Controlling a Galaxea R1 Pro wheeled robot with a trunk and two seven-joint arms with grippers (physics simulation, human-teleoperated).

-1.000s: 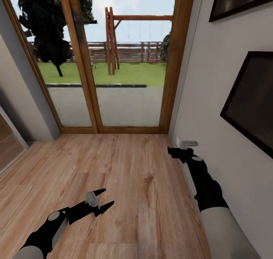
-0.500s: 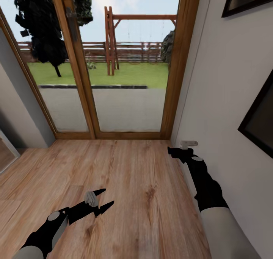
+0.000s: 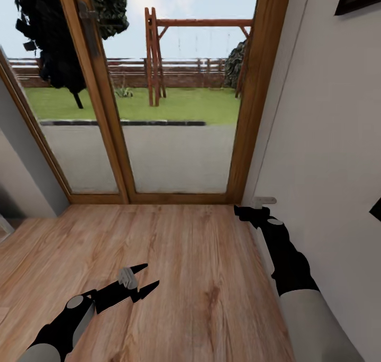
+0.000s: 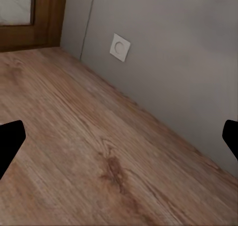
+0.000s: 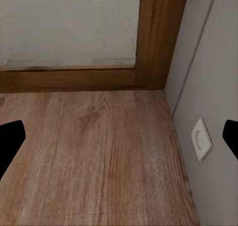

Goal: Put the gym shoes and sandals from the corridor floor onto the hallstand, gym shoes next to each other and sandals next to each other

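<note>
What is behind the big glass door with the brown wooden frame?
Behind the wood-framed glass door lie a grey paved strip, green grass, a wooden swing frame, a dark tree and a wooden fence. The door's frame hides part of the yard.

The corridor floor [image 3: 180,256] is light brown wood-grain planking with darker knots, running up to the wooden frame of a glazed door [image 3: 174,139] ahead and meeting a pale grey wall [image 3: 317,155] along the robot's right
</note>
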